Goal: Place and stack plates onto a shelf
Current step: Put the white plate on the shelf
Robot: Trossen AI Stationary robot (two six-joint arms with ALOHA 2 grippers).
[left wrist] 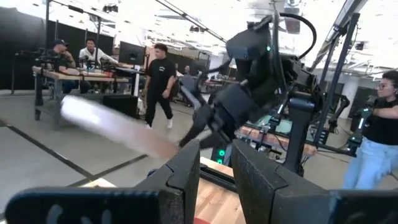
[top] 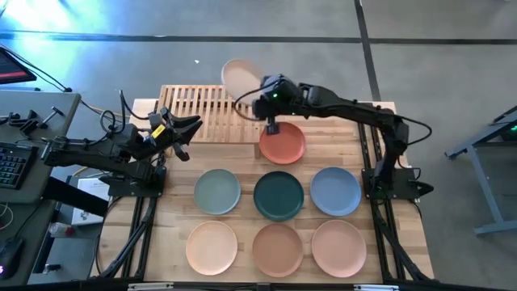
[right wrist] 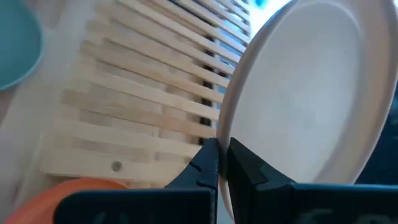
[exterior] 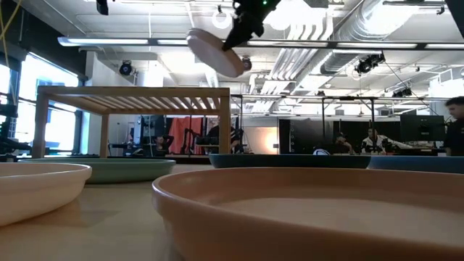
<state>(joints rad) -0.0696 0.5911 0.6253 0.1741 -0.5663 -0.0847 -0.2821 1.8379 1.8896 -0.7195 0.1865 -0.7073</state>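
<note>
Beige plate (right wrist: 305,93) pinched at its rim in right tool (right wrist: 222,157), above shelf (right wrist: 137,106).

Right arm raised, fingers (right wrist: 222,163) pinched shut — left arm (top: 121,145) higher, fingers slightly parted.

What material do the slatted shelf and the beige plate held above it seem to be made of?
The shelf looks like light, unpainted wood: parallel slats with faint grain and pale legs in the low view. The beige plate, pinched at its rim by the right end effector, shows an even matte surface without gloss; it may be plastic or matte ceramic, which the look leaves open.
</note>
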